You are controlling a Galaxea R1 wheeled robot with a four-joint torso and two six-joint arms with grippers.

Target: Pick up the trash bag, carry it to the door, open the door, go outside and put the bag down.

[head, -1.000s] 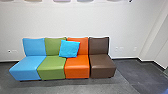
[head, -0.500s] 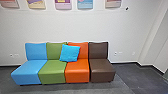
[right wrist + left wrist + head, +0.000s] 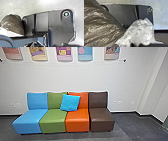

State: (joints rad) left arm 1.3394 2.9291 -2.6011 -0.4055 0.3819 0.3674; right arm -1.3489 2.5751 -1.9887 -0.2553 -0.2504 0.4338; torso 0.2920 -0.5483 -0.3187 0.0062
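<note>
White wall (image 3: 75,77) spans the rear of the head view, above a dark floor (image 3: 130,124). Location status: indoors. A row of 4 joined seats (image 3: 77,122), coloured blue, green, orange and brown from the robot's left to right, stands near this wall.

Trash bag (image 3: 100,25): brown, glossy, bulky, located beside the base plate (image 3: 130,13) on the robot's left side. Its pale, translucent neck (image 3: 140,32) is gathered at the left gripper (image 3: 142,45), which appears to be clenched on it. Right gripper (image 3: 67,45): state cannot be told.

Progress, as judged:
1. Pick up bag: complete, based on the gathered neck at the left gripper.
2. Carry bag to door: in hand, completion unconfirmed.
3. Open door: outstanding.
4. Go outside: outstanding.
5. Put bag down: outstanding.

Estimate: the first part of the procedure is done; the larger part is left.

Markings: 5 posters (image 3: 64,53) hang in a line high on the wall. They carry coloured artwork, with pale bands at their lower edges; no wording can be read. The turquoise cushion (image 3: 70,102), leaning where the green and orange seats meet, bears no discernible label. Brand names: none legible on the seats or bag.
</note>
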